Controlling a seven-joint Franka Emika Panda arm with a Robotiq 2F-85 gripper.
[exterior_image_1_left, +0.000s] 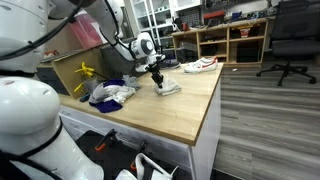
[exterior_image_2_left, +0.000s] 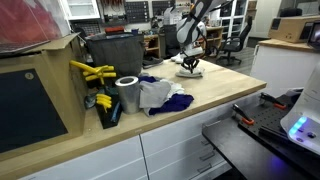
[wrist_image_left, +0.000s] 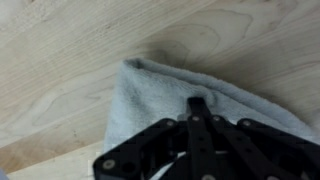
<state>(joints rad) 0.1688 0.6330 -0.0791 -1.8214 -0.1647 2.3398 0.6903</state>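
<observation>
A small light grey cloth (wrist_image_left: 150, 105) lies on the wooden table (exterior_image_1_left: 190, 110) toward its far end. My gripper (wrist_image_left: 200, 104) comes down onto it with both black fingers pressed together, and the cloth bunches up around the tips. In both exterior views the gripper (exterior_image_1_left: 157, 79) (exterior_image_2_left: 190, 63) stands over the cloth (exterior_image_1_left: 168, 88) (exterior_image_2_left: 190, 71), which rises in a small peak to the fingertips. The fingers hide the spot where they meet the cloth.
A heap of white and blue cloths (exterior_image_1_left: 110, 94) (exterior_image_2_left: 160, 97) lies mid-table. Beside it are a metal cylinder (exterior_image_2_left: 127, 93), yellow tools (exterior_image_2_left: 92, 72) and a dark bin (exterior_image_2_left: 115, 50). A white and red shoe (exterior_image_1_left: 200, 66) lies on the table's far end and an office chair (exterior_image_1_left: 290, 45) is beyond the table.
</observation>
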